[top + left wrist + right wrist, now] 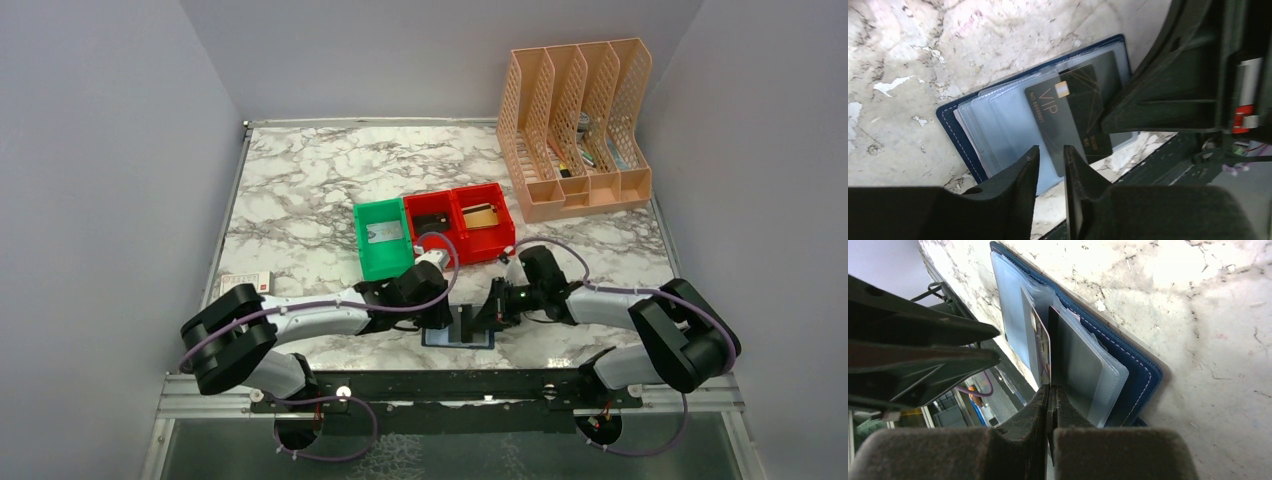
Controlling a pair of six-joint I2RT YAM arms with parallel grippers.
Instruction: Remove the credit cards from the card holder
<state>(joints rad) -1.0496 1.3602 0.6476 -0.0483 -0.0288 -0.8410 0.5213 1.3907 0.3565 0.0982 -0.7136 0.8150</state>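
The navy card holder [458,336] lies open on the marble by the front edge, its grey-blue sleeves [993,120] fanned out. A black VIP credit card [1068,115] sticks halfway out of a clear sleeve. My left gripper [1051,150] hovers at the card's lower corner, its jaws a narrow gap apart with nothing pinched between them. My right gripper [1049,387] is shut on the raised edge of the card. In the top view both grippers, left [440,322] and right [487,315], meet over the holder.
A green bin [383,238] and two red bins [460,222] stand just behind the grippers. A peach file organizer [575,125] is at the back right. A small white box [245,282] lies at the left. The metal rail [450,385] runs close in front.
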